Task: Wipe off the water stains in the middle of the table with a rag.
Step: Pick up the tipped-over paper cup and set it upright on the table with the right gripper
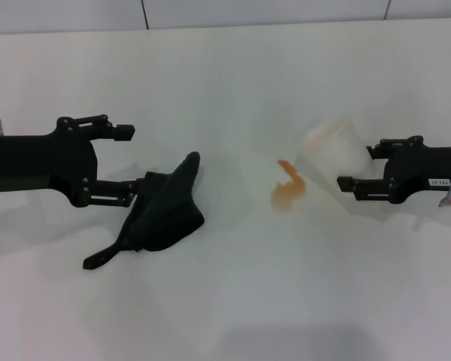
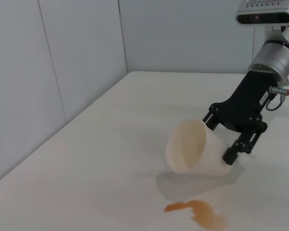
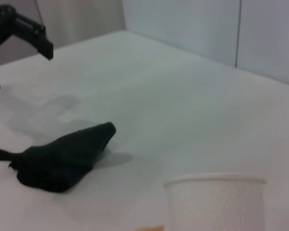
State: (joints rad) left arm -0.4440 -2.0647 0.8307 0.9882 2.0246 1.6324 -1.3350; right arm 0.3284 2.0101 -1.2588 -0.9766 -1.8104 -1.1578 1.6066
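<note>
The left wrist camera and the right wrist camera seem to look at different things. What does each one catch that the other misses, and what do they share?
Only the left wrist view shows the right gripper shut on the tilted white cup, with most of the orange-brown water stains on the table just in front of it.

Only the right wrist view shows the black rag lying crumpled, and the left gripper open above and beyond it.

Both show the white cup, the white table and the pale wall panels behind.
</note>
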